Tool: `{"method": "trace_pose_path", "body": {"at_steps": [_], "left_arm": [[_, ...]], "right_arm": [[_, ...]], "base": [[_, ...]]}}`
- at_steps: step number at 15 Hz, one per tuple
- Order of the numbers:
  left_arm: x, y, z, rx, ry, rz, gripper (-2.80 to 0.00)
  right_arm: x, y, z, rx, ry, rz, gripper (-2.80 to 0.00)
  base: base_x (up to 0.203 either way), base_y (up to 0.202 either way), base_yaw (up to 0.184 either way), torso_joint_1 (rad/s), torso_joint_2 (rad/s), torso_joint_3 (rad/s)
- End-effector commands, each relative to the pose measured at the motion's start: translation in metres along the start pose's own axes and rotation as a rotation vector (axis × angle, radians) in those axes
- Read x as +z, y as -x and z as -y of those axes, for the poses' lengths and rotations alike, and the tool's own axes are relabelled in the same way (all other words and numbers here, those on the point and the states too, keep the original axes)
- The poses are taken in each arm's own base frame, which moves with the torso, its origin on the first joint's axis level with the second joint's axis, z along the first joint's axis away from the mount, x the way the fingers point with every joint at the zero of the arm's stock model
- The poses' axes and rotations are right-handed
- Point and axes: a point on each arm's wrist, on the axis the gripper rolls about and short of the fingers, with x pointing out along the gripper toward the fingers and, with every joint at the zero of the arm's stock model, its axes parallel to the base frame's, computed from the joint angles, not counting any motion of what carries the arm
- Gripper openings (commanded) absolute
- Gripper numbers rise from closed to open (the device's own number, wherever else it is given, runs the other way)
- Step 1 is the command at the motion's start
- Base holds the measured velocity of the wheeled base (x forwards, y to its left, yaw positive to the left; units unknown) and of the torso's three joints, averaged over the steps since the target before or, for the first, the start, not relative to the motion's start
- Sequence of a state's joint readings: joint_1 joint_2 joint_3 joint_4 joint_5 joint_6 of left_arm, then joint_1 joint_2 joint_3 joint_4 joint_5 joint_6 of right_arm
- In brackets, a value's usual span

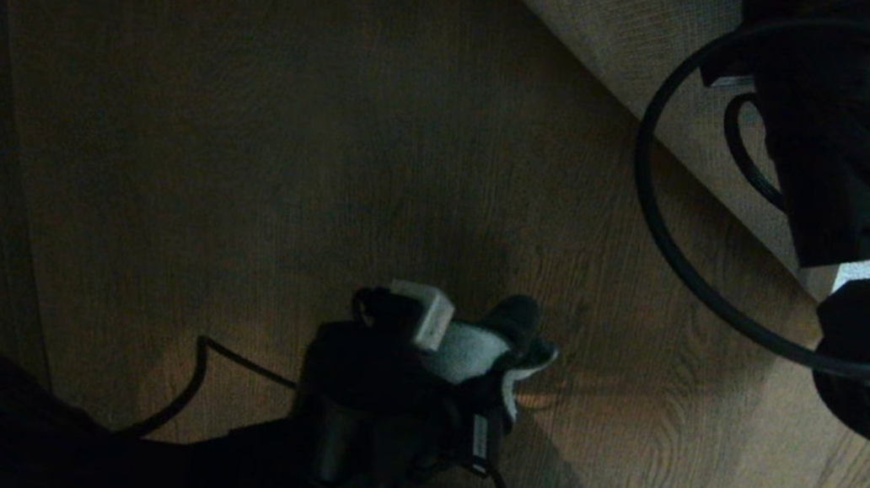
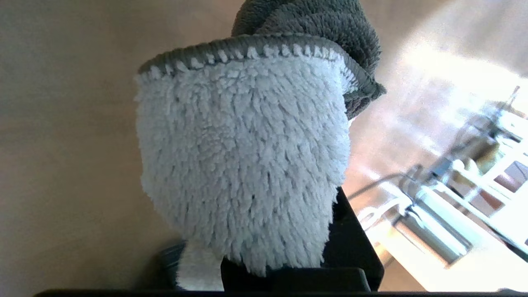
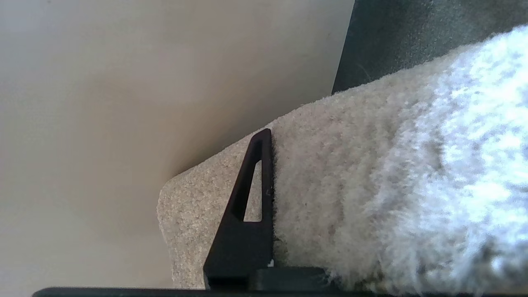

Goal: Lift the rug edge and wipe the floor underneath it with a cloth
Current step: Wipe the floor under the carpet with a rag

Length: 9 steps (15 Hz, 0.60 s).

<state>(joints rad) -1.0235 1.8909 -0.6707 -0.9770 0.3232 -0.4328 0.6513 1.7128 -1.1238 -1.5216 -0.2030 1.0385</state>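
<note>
The left gripper (image 1: 508,356), at about 6 o'clock in the head view, has its fingers nearly closed, clamped on the small fluffy pale grey-white cloth (image 2: 243,165) with a stitched darker grey hem. The cloth bulges out past the fingertips, its free end pointing toward 2 o'clock over the dark brown wooden plank floor (image 1: 244,149); whether it touches the boards cannot be told.

The right gripper (image 3: 270,173), at 2 o'clock in the head view, has its black fingers (image 3: 247,214) closed to a narrow gap on the rug edge (image 3: 313,173), the border of the light grey plush rug. One finger lies flat against the pile. Near the rounded corner, the rug is held raised, so its flat woven grey-beige backing (image 1: 625,41) faces the head camera. The lifted border runs on a long diagonal from 12 o'clock down toward 3 o'clock
</note>
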Motion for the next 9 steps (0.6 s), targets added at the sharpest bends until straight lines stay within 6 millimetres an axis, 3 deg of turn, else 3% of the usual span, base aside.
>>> {"method": "trace_pose_path", "body": {"at_steps": [1,9], "left_arm": [[-0.016,-0.022,0.012,-0.018,-0.009,-0.024,-2.80],[-0.025,-0.070,0.021,-0.018,0.012,0.023,-2.80]], "right_arm": [[0.002,0.000,-0.003,0.037,-0.013,0.023,-2.80],[0.001,0.000,-0.001,0.035,-0.012,0.022,-2.80]], "base": [[0.000,0.000,0.000,0.000,0.00,0.000],[0.000,0.000,0.000,0.000,0.00,0.000]]}}
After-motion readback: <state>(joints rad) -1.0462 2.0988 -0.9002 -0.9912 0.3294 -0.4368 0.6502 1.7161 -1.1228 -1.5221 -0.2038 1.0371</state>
